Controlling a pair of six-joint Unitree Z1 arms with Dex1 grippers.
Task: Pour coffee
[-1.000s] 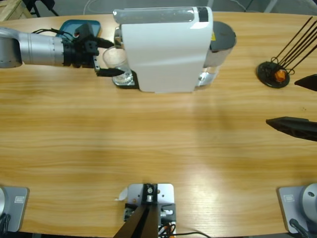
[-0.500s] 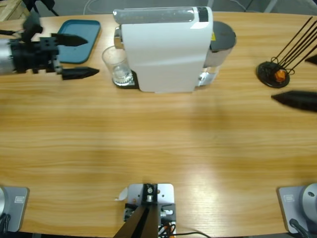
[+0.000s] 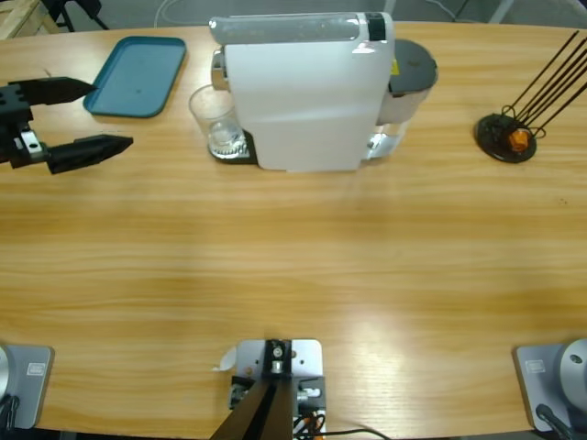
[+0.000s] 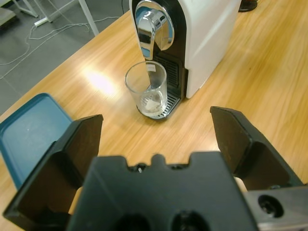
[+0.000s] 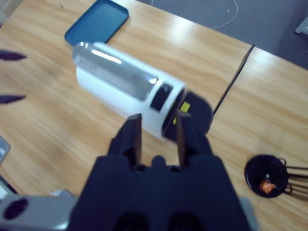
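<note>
High view: the white coffee machine (image 3: 303, 92) stands at 12 o'clock on the wooden desk (image 3: 293, 266). A clear glass tumbler (image 3: 215, 120) sits on the drip tray under its spout, at the machine's 9 o'clock side; any coffee inside cannot be made out here. A blue tray (image 3: 138, 63) lies at 10 o'clock and a black capsule stand (image 3: 506, 136) with an orange capsule sits at 2 o'clock. The left claw (image 3: 96, 117) enters at 9 o'clock, released, well apart from the tumbler. Left wrist view: the left claw (image 4: 156, 139) has its jaws spread wide, holding nothing; the tumbler (image 4: 147, 89) stands upright ahead under the chrome spout (image 4: 150, 30). Right wrist view: the right claw (image 5: 156, 132) hangs high off to the right of the machine (image 5: 127, 86), its jaws close together but parted by a narrow gap, empty.
</note>
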